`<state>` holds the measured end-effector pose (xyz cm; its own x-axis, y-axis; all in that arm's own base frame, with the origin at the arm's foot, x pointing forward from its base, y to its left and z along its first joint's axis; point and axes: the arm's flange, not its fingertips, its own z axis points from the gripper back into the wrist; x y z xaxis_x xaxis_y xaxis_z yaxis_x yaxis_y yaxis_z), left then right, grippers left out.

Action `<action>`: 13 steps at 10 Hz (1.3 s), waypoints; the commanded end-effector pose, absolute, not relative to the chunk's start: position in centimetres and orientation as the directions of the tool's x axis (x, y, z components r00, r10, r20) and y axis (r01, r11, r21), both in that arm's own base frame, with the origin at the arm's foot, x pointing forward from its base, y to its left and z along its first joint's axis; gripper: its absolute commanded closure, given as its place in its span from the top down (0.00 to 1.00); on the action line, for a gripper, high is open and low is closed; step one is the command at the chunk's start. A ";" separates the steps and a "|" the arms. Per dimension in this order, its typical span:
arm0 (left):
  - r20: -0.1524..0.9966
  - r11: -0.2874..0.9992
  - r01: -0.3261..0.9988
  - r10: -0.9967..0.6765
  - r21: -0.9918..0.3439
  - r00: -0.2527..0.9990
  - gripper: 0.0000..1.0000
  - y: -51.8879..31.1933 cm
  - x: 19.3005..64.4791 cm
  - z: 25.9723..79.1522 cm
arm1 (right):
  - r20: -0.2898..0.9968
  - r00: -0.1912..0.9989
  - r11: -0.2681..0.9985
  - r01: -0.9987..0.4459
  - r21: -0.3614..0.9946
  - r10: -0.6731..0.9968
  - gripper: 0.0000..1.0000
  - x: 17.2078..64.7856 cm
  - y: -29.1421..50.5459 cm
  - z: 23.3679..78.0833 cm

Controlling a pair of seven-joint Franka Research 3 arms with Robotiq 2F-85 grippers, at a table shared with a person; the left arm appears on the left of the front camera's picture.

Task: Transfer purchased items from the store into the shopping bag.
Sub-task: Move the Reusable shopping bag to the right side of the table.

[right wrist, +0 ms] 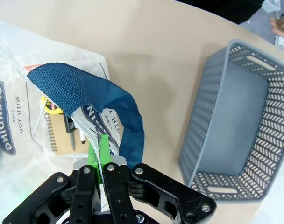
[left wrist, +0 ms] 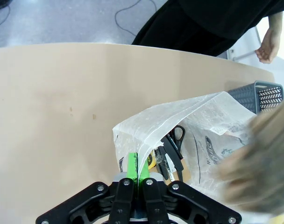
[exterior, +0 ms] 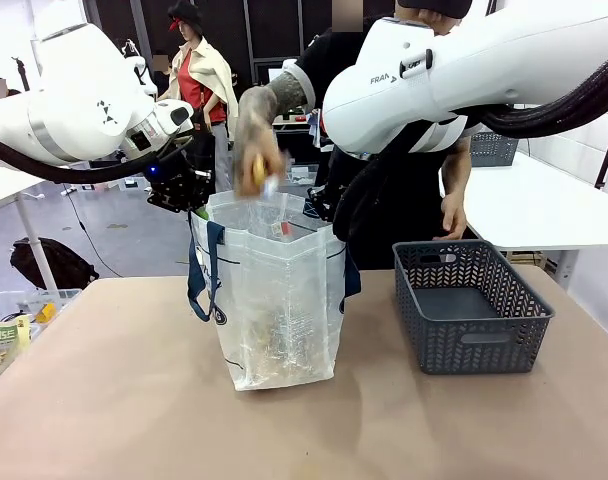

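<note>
- A tan table (exterior: 104, 400) in a workshop room carries the shopping bag (exterior: 279, 310) at centre, with the grey store basket (exterior: 484, 345) near it on the robot's right.
- The left gripper (left wrist: 136, 168) and right gripper (right wrist: 99, 149) are clamped on opposite rims of the bag.
- A person's hand (exterior: 256, 140) holds a yellow item (exterior: 259, 172) above the bag's mouth.

The white left robot arm (exterior: 74, 110) comes in from the left side, elbow bent, wrist angled downward. Its black two-finger left gripper (left wrist: 137, 168) has its green pads (left wrist: 131, 164) pressed together, pinching the rim of the translucent white plastic shopping bag (left wrist: 153, 122). The white right robot arm (exterior: 464, 70) reaches across high from the right side. Its black two-finger right gripper (right wrist: 99, 150) is likewise clamped on the bag's edge.
</note>
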<state>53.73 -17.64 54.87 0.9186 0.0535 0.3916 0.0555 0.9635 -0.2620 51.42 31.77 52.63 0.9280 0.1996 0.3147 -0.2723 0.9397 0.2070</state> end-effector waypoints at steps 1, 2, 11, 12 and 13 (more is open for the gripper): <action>0.397 0.963 0.040 0.072 -0.267 0.915 0.00 -17.4 53.3 55.1 | 0.313 0.932 0.940 -0.260 0.221 0.184 0.00 51.1 31.4 52.5; 0.397 0.963 0.040 0.072 -0.267 0.915 0.00 -17.4 53.3 55.1 | 0.313 0.932 0.940 -0.260 0.221 0.184 0.00 51.1 31.4 52.5; 0.397 0.963 0.040 0.072 -0.267 0.915 0.00 -17.4 53.3 55.1 | 0.313 0.932 0.940 -0.260 0.221 0.184 0.00 51.1 31.4 52.5; 0.391 0.964 0.055 0.053 -0.262 0.919 0.00 -17.6 53.7 54.8 | 0.313 0.932 0.940 -0.260 0.221 0.184 0.00 51.1 31.4 52.5; 0.390 0.959 0.083 0.031 -0.271 0.920 0.00 -18.3 53.9 54.7 | 0.314 0.928 0.940 -0.272 0.207 0.200 0.00 51.4 31.8 52.6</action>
